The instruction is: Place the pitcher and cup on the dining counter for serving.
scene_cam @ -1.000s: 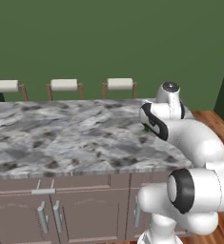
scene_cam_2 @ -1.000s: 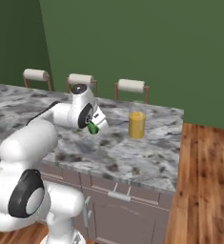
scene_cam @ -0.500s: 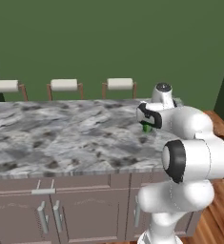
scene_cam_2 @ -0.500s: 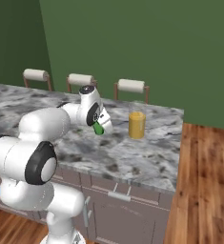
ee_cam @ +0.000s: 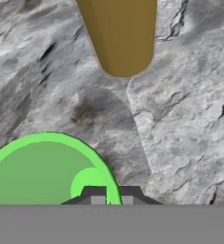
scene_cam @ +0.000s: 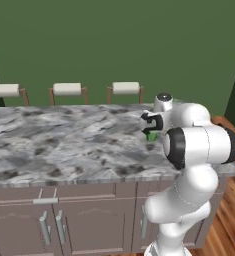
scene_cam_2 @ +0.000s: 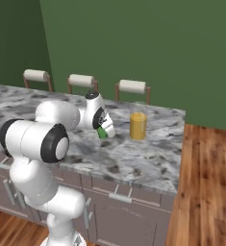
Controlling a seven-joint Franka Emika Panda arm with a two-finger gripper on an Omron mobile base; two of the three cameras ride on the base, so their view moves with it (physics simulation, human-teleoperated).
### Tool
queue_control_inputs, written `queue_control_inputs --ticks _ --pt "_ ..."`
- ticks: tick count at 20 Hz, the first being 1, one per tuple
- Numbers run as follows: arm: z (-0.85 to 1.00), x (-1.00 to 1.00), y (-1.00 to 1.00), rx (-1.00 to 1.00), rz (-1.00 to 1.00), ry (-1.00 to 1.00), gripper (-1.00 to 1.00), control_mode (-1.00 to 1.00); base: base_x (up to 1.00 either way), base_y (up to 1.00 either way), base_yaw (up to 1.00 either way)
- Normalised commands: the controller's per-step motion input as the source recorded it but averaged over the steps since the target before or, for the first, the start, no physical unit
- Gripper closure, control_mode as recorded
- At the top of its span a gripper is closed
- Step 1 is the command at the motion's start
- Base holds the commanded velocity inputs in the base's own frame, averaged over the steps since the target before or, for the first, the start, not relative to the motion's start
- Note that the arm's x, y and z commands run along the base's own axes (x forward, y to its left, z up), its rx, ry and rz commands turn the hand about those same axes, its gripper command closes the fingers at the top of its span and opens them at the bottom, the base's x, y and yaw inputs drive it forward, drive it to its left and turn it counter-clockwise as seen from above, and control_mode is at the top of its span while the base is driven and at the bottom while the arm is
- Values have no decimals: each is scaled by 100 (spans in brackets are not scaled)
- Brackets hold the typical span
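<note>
The bright-green cup [scene_cam_2: 102, 132] is held by its rim in my gripper [scene_cam_2: 104, 129], low over the dining counter [scene_cam_2: 143, 161]; I cannot tell if it touches the top. From the left base view the cup [scene_cam: 151, 135] peeks out under the gripper [scene_cam: 150, 127] near the counter's [scene_cam: 64, 145] right end. The glass pitcher [scene_cam_2: 138, 126] with orange-yellow contents stands upright on the marbled top, just to the cup's right. In the hand view the cup [ee_cam: 46, 171] lies lower left with its wall between the fingertips [ee_cam: 98, 196], and the pitcher [ee_cam: 120, 33] stands ahead.
White-cushioned stools [scene_cam_2: 132, 86] line the counter's far side against the green wall. The counter's right end [scene_cam_2: 179, 144] drops off to the wooden floor [scene_cam_2: 206, 192]. Grey cabinet fronts [scene_cam: 54, 220] face the base.
The arm has swung the gripper with the green cup to the right and slightly down, closer to the pitcher. The pitcher has stayed in place.
</note>
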Motion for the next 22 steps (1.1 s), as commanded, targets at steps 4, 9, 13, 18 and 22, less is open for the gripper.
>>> queue_control_inputs --ticks 4,9,13,18,22 --pt "-50 25 0 0 -3 0 100 -100 0 0 0" --pt "-44 8 -1 0 -2 -1 100 -100 0 0 0" --pt "-6 0 -1 0 0 -1 -100 -100 0 0 0" --pt "28 -9 4 0 0 -2 -100 -100 0 0 0" --pt "93 -51 20 0 0 -17 -100 -100 0 0 0"
